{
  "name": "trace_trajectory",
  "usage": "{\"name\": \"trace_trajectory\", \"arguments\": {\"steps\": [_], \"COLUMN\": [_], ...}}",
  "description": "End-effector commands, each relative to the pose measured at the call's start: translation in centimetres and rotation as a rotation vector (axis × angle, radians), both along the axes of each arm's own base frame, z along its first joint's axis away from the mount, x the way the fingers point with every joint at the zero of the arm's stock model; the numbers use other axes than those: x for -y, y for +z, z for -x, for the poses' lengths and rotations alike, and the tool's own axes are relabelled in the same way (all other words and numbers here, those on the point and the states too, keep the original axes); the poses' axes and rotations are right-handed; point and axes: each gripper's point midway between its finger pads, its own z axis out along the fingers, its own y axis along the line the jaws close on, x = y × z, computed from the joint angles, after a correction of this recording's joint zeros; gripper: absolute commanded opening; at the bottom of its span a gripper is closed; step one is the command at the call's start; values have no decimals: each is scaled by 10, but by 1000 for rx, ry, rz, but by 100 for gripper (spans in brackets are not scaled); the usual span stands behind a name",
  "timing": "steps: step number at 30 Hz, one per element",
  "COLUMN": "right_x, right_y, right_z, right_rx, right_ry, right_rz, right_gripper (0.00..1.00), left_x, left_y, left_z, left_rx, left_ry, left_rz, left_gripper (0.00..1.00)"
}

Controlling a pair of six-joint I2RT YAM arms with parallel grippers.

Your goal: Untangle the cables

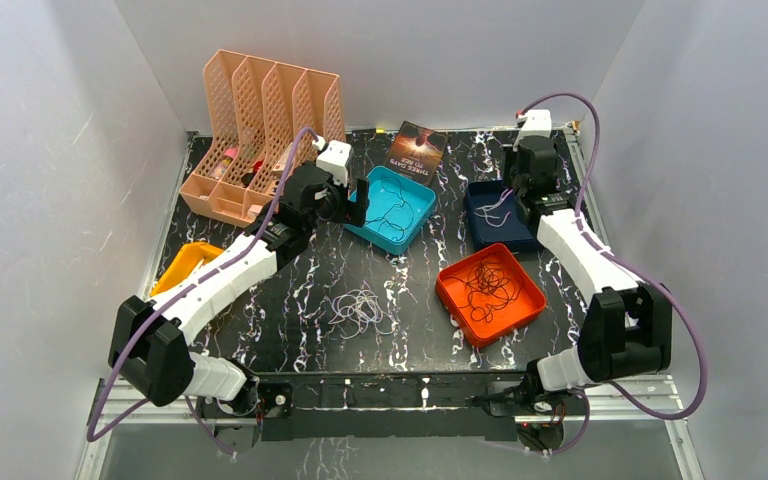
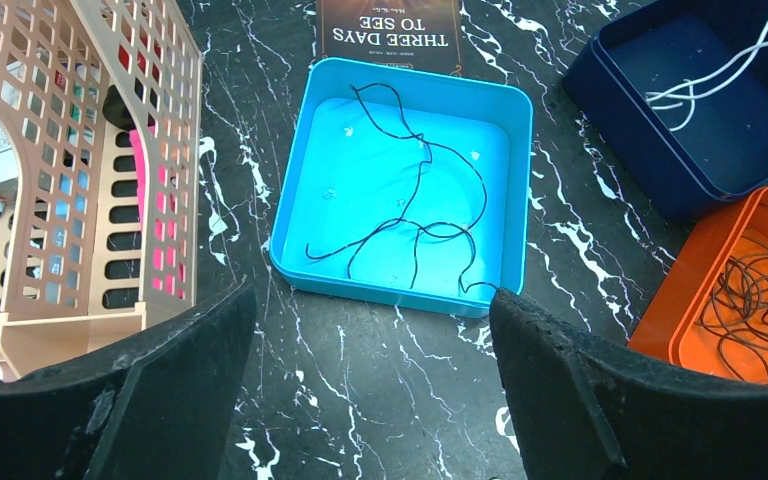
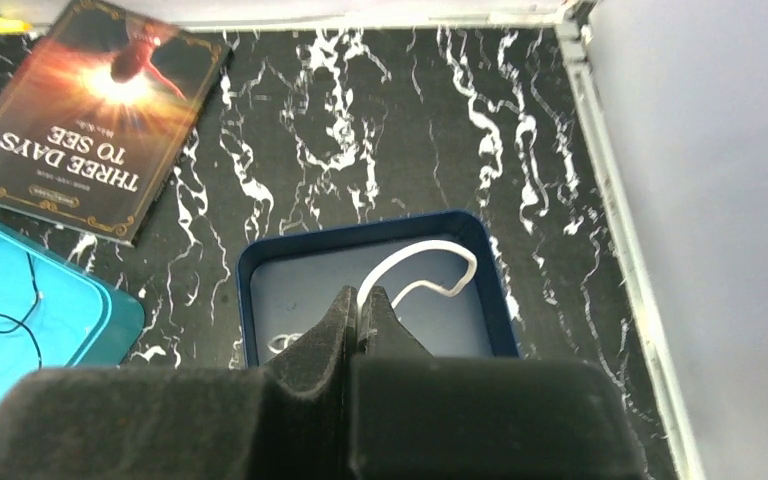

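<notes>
Right gripper (image 3: 360, 303) pinched shut on a thin white cable (image 3: 430, 255) above the square navy plastic tray (image 3: 260, 260).
Left gripper (image 2: 370, 300) gapes wide over the square turquoise plastic tray (image 2: 522, 180) holding a thin dark cable (image 2: 422, 180); a seemingly pale tangle (image 1: 358, 312) lies on the worktop (image 1: 310, 265).

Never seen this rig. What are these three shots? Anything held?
Two robot arms, left and right, are bolted at the near edge of a table. The wide picture looks down from above and behind them; the other two come from a camera on each wrist, so the black shapes at the bottom are its fingers. The left hand is open and empty near the teal tray, which holds dark cable strands. The right hand is shut on a white cable over the navy tray. The orange tray holds a dark tangle; a pale tangle lies loose on the table. A book and a peach file rack sit at the back.
</notes>
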Motion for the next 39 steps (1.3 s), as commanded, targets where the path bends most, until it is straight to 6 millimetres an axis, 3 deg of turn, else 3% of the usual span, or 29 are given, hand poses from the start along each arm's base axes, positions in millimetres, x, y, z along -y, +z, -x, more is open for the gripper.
{"name": "trace_trajectory", "arguments": {"steps": [1,9,15,19,22,25,31,39], "right_x": [-2,-2,2,2,-2,-6,-7,3], "right_y": [-22,-82,-125,-159,-173,-172,-143,-90], "right_z": [-9,-16,-20,-17,-16,-17,-21,-17], "right_rx": [-18,-175,-322,-456,-517,-516,-439,-336], "right_ry": [-10,-12,-38,-42,-29,-17,-5,-22], "right_rz": [-93,-191,-163,-144,-144,-162,-176,-139], "right_gripper": [0,0,0,5,10,20,42,52], "left_x": [-2,-1,-2,-2,-2,-2,-1,-2], "left_y": [18,18,18,16,16,15,13,12], "left_z": [2,2,2,2,2,2,2,1], "left_rx": [44,38,37,35,35,32,26,24], "left_ry": [-4,-7,-6,-5,-6,-7,-11,-9], "left_rz": [23,24,20,15,13,12,8,4], "left_gripper": [85,86,87,87,87,87,87,88]}}
